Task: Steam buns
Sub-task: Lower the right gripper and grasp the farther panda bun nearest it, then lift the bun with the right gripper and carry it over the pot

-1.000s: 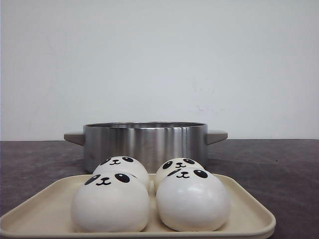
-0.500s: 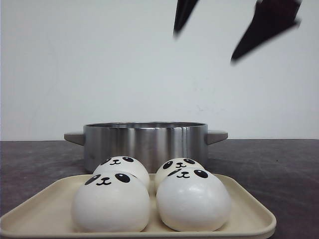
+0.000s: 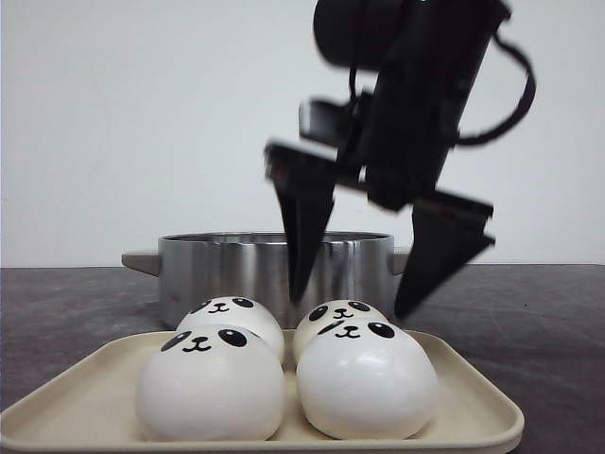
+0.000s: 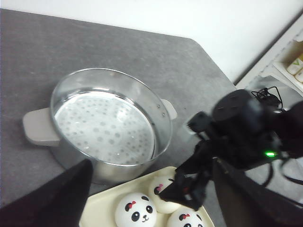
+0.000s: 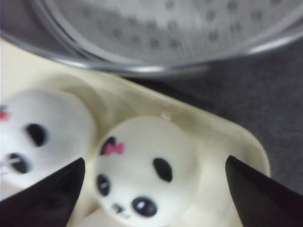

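Four white panda-faced buns sit on a beige tray [image 3: 85,397]: front left [image 3: 210,383], front right [image 3: 366,378], rear left [image 3: 232,317], rear right [image 3: 340,312]. My right gripper [image 3: 350,305] is open, its fingers hanging either side of the rear right bun without touching it. In the right wrist view that bun [image 5: 142,142] lies between the open fingers of the right gripper [image 5: 155,160]. My left gripper [image 4: 151,161] is open and empty, high above the pot and tray. From there I see the right gripper [image 4: 187,187] partly covering a bun [image 4: 161,198], with another bun [image 4: 136,210] beside it.
A steel pot [image 3: 246,270] with grey handles stands just behind the tray. It holds a perforated steamer plate [image 4: 104,123] with nothing on it. The table is dark grey [image 3: 529,312]. A white shelf [image 4: 284,56] stands off the table's right side.
My right gripper has come down from the top of the front view, jaws open, to just over the rear right bun. The buns, tray and pot have not moved.
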